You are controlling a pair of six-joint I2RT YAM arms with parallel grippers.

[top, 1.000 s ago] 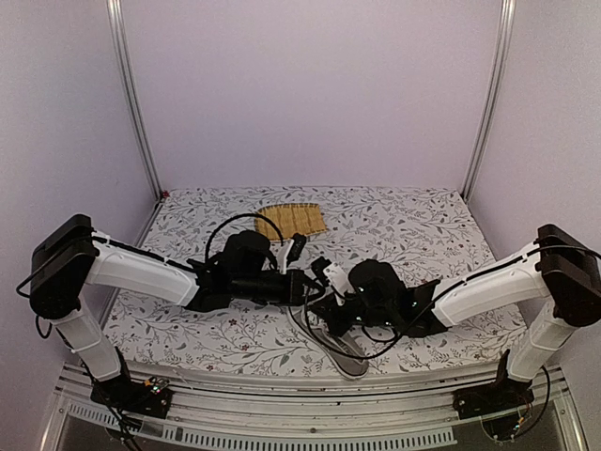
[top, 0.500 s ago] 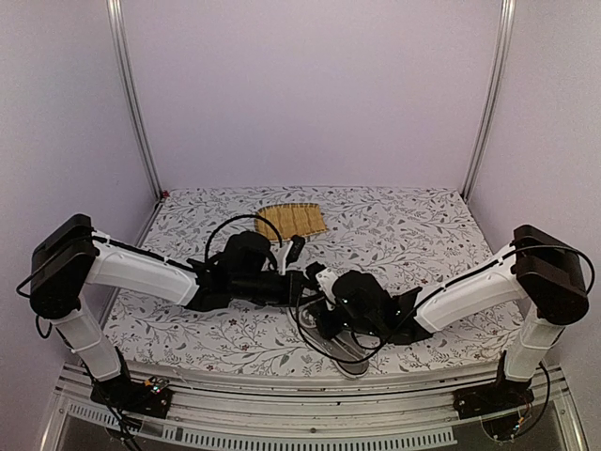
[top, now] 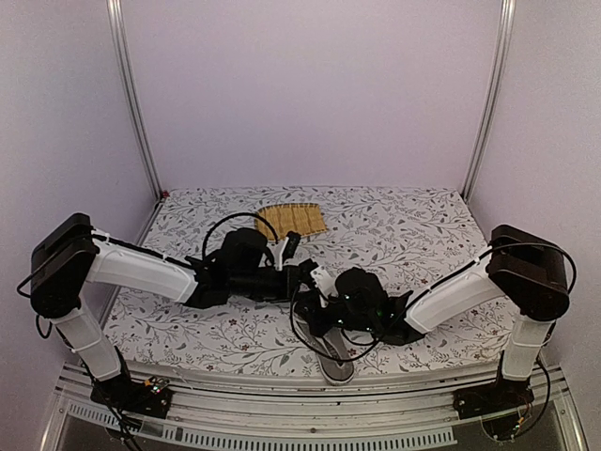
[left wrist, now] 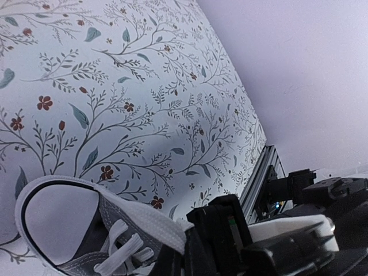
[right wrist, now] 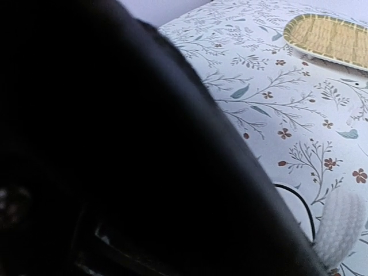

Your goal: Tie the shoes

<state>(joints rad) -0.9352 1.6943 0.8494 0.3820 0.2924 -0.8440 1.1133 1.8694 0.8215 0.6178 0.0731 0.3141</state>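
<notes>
The grey shoe (top: 336,368) lies at the table's near edge, and only its grey heel end shows from under the right arm. In the left wrist view its white toe cap (left wrist: 52,224) and crossed laces fill the lower left. A broad white lace (left wrist: 155,221) runs taut from the shoe into my left gripper (left wrist: 192,250), which is shut on it. From above, the left gripper (top: 305,274) and the right gripper (top: 324,315) sit close together over the shoe. A dark mass fills the right wrist view and hides the right fingers. A white lace end (right wrist: 339,227) shows beside it.
A yellow woven mat (top: 292,220) lies at the back centre of the flowered tablecloth (top: 423,225), and also shows as the mat (right wrist: 330,37) in the right wrist view. Black cables loop around both wrists. Aluminium frame rails run along the table's near edge.
The right arm has swung left, bringing its gripper closer to the left gripper. The shoe's heel has shifted slightly left. The left gripper has barely moved.
</notes>
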